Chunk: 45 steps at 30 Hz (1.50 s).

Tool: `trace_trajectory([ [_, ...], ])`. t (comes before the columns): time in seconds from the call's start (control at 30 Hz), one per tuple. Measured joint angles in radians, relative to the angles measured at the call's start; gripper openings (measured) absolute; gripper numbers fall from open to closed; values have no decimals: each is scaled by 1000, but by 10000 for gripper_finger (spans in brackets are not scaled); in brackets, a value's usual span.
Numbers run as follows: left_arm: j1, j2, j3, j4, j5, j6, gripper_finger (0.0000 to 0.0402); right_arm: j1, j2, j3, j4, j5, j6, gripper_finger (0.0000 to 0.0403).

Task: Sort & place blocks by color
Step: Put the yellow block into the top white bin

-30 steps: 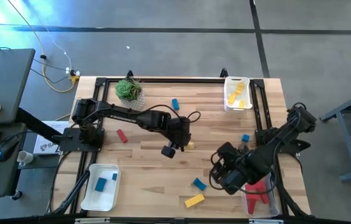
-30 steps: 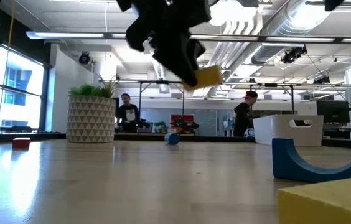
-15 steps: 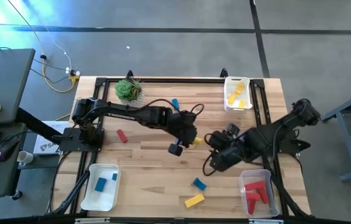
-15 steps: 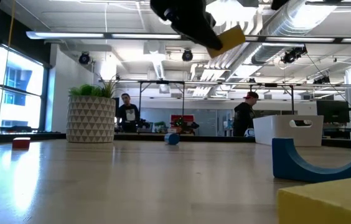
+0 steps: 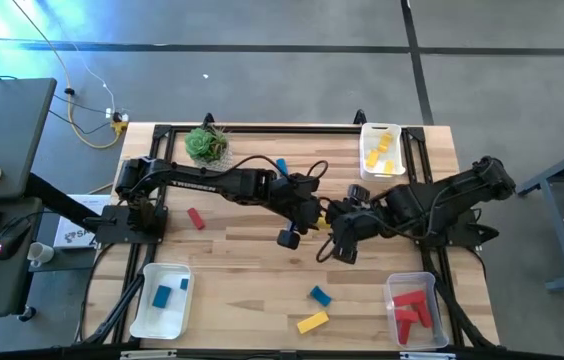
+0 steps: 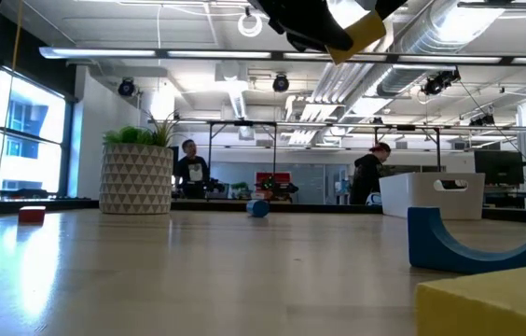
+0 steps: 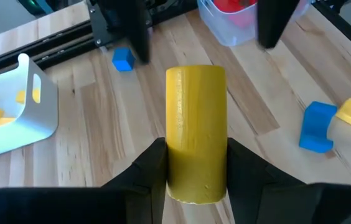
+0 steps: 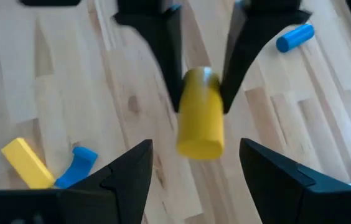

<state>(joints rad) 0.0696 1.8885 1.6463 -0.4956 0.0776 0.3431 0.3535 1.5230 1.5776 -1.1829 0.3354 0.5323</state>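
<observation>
My left gripper [image 5: 312, 221] hangs above the middle of the table, shut on a yellow cylinder [image 7: 195, 106], which also shows high up in the low view [image 6: 356, 35]. My right gripper [image 5: 333, 228] faces it from the table's right, open, with its fingers [image 8: 132, 171] standing wide of the cylinder's free end [image 8: 199, 140] and not touching it. A red block [image 5: 195, 218], a blue cylinder [image 5: 282, 167], a blue arch block [image 5: 320, 295] and a yellow bar [image 5: 312, 322] lie flat on the table. My left gripper pinches the yellow cylinder between its two fingers [image 7: 154, 165] at the cylinder's rear end [image 7: 194, 180]. The fingers lie along it, coming from the table's left. The cylinder sticks out ahead of the fingertips toward the right gripper, lifted clear of the table.
A white tray with yellow blocks [image 5: 382, 150] sits at the far right, a white tray with blue blocks [image 5: 162, 298] at the near left, and a clear tray with red blocks [image 5: 412, 308] at the near right. A potted plant [image 5: 205, 145] stands at the far left. A small blue cube [image 7: 122, 59] lies by the right rail.
My left gripper has carried the yellow cylinder up and toward the table's right. My right gripper has swung from near the red tray toward the far edge and the left, and now faces the cylinder.
</observation>
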Motion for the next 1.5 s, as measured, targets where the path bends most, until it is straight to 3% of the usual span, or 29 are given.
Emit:
trace_trajectory([
  [0.7, 2, 0, 0, 118, -2, 0, 102, -60, 0, 0, -3, -55, 6, 224],
  [0.83, 2, 0, 0, 134, -2, 0, 106, -60, 0, 0, -18, -56, 39, 191],
  [1.03, 3, 0, -1, 152, -3, 1, 108, -60, 0, 0, -32, -57, 73, 103],
  [1.23, 9, 0, -2, 152, -4, 8, 127, -60, 0, 0, -31, -56, 96, 100],
  [1.5, 15, 0, -2, 148, -109, 0, 169, -68, 0, 0, -55, -36, 192, 100],
])
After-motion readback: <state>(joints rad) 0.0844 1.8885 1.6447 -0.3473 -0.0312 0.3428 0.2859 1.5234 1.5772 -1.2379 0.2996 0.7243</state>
